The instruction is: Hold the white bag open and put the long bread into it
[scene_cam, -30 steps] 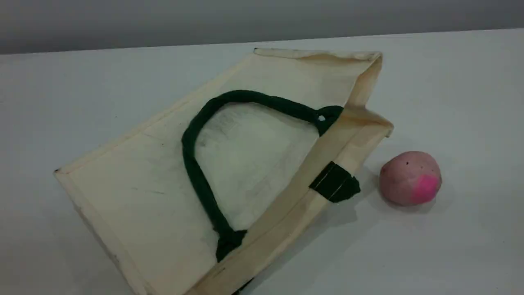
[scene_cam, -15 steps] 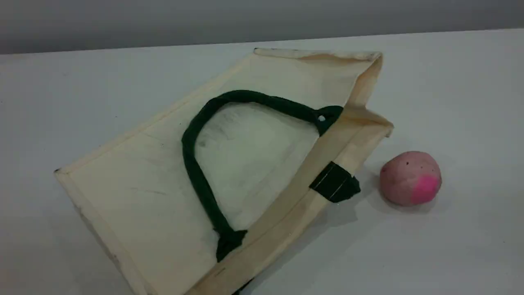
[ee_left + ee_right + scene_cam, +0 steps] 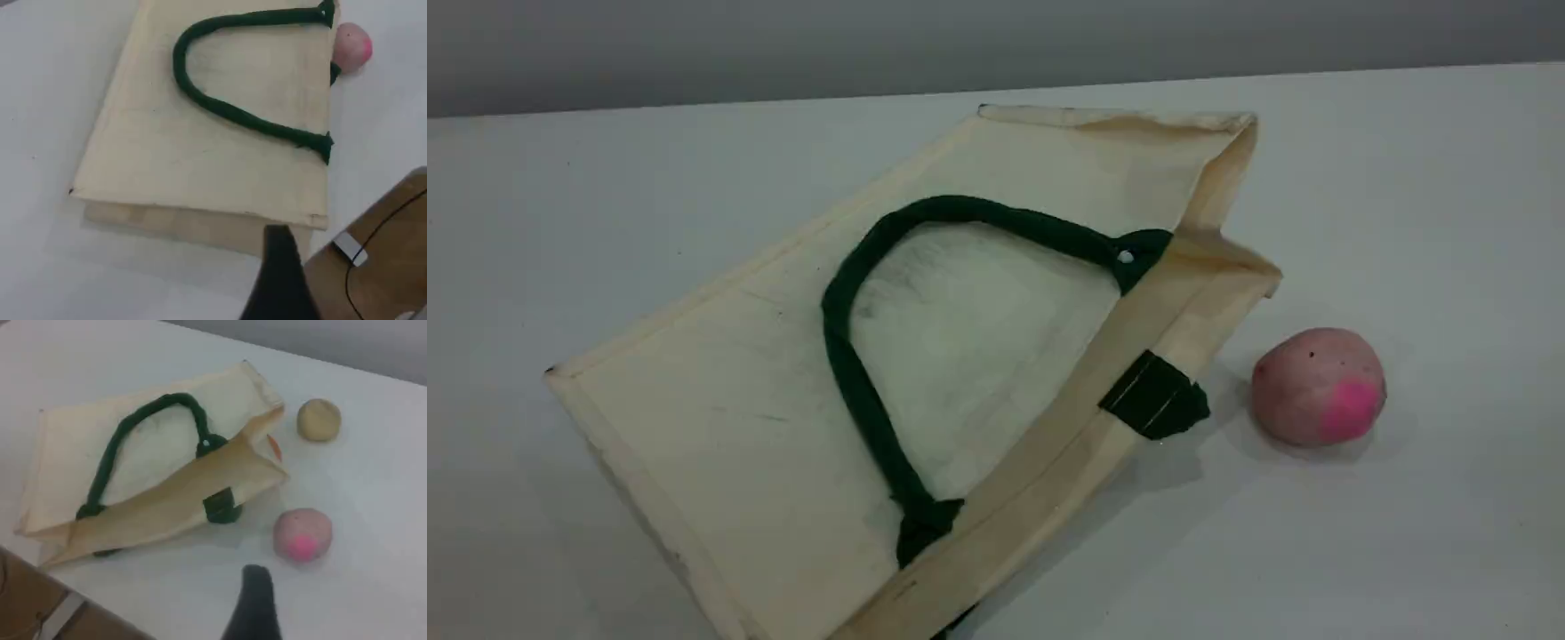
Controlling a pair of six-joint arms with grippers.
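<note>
Scene view | pink ball (image 3: 1319, 386) beside white bag (image 3: 720, 409) mouth | beige bun (image 3: 319, 420) only in right wrist view

White bag (image 3: 720, 427) cut by frame btm (corner).

bag (image 3: 720, 418) flat on table (image 3: 1405, 551) | ball (image 3: 1319, 386) right of bag

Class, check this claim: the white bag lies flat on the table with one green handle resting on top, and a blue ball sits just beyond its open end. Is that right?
One detail is wrong: the ball is pink, not blue, as the scene view shows. The white bag does lie flat on the table, one green handle rests on top, and the ball sits just beyond its open end.
</note>
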